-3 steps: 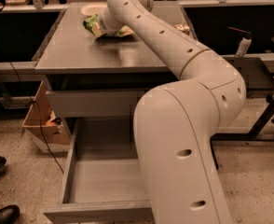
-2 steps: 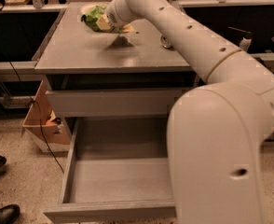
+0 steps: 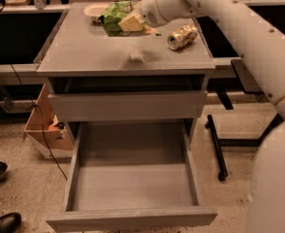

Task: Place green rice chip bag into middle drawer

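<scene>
Green rice chip bag — clenched in gripper, now higher above cabinet top (middle drawer open).

Warm, dimmish light from overhead. My gripper, upper centre of frame, well lit against green rice chip bag. Pale sheen on cabinet top below. Middle drawer evenly lit; left edge of frame dark.

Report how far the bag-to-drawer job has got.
Done: the drawer is pulled out, with nothing in it. In hand: the gripper is shut on the bag over the back of the table, left of the can. Left: carry the bag forward and down, then release it in the drawer.
</scene>
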`<state>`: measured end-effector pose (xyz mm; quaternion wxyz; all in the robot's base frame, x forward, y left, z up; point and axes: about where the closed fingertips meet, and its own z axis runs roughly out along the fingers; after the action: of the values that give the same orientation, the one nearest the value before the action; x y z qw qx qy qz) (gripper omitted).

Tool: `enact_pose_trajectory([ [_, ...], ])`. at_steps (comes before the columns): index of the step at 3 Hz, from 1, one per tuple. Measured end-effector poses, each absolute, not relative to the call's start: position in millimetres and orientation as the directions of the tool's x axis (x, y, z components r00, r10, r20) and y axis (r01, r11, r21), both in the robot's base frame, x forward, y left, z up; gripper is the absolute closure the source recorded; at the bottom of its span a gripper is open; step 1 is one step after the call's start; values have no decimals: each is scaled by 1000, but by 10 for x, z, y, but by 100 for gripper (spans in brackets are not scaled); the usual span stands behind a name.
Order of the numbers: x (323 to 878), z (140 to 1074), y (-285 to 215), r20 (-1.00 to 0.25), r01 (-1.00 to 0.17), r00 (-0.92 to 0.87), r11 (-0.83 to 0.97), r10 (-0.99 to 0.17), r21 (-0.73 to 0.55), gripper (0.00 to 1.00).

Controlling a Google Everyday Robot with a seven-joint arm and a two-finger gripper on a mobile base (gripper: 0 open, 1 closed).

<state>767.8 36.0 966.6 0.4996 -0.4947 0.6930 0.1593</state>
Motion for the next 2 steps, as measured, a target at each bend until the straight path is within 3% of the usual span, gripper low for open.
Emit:
enact_pose_trajectory([
  [2,6714,9692,-381,-907,-917,-36,374,-420,-136,100],
])
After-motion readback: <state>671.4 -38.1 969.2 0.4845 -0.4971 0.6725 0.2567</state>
